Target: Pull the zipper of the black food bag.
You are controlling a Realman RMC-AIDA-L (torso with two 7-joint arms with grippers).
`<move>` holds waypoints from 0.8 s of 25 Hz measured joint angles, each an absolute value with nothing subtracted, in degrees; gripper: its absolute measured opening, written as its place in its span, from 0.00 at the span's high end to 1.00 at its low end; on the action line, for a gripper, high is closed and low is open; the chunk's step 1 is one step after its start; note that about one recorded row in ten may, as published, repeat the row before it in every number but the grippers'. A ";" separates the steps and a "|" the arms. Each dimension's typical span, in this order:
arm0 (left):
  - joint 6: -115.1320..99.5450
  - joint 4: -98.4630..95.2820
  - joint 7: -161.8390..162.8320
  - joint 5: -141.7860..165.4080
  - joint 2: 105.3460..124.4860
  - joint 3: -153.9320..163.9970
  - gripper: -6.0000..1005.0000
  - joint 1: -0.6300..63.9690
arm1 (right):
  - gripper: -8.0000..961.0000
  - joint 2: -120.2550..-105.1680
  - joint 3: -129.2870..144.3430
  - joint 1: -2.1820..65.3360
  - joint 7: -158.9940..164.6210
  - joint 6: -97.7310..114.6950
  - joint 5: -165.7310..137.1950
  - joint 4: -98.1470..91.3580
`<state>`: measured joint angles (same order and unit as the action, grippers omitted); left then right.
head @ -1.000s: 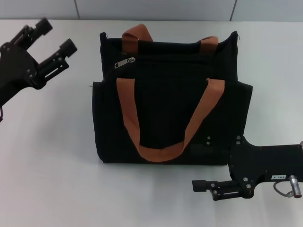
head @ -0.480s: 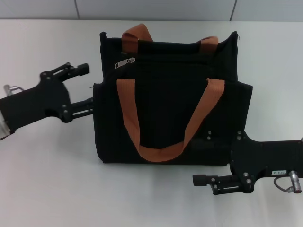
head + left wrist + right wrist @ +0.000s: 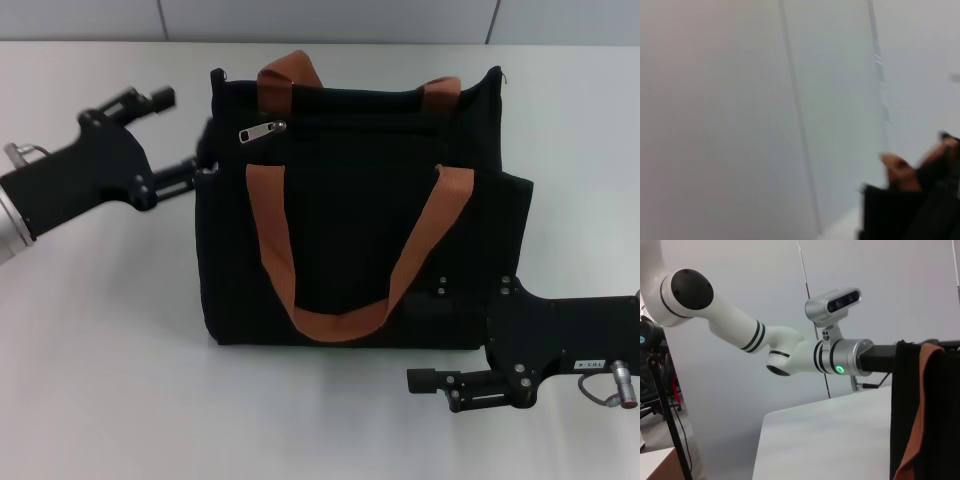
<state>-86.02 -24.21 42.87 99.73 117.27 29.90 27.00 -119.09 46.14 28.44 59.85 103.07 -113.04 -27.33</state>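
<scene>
Head view: the left hand (image 3: pixel 185 135), black and two-fingered, sits at the upper left corner of the large boxy black fabric food bag (image 3: pixel 360 215). Its fingers are spread apart; one finger (image 3: pixel 152 100) points over bare table, the other (image 3: pixel 185 172) touches the bag's left edge. It holds nothing. Just beside that hand, on the bag's upper front, lies the small silver metal zipper (image 3: pixel 262 131) with its pull tab, at the left end of a black zip track. Two orange-brown webbing loop handles (image 3: pixel 345 260) belong to the bag, one draped down the front panel, the other showing at the top rim. The bag lies on the white table (image 3: pixel 100 380).

The right hand (image 3: pixel 425 385) rests low on the table near the bag's lower right corner, pointing left, touching nothing; its fingers are parted.

Right wrist view: the white left arm (image 3: pixel 760 345) reaches to the bag's edge (image 3: pixel 925 410).
</scene>
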 joint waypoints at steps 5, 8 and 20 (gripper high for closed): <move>-88.49 -24.06 41.35 98.37 117.56 28.91 0.17 26.48 | 0.21 -119.09 45.64 28.34 59.85 103.18 -113.01 -27.33; -88.96 -24.03 40.62 98.91 117.65 30.05 0.17 26.45 | 0.21 -119.09 45.61 28.31 59.85 103.18 -113.02 -27.33; -88.91 -24.28 38.32 98.95 117.50 31.89 0.24 26.09 | 0.21 -119.12 45.61 28.41 59.92 104.75 -112.49 -27.33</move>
<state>-88.91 -24.28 38.32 98.95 117.50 31.89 26.09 -119.12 45.61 28.41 59.92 104.75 -112.49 -27.33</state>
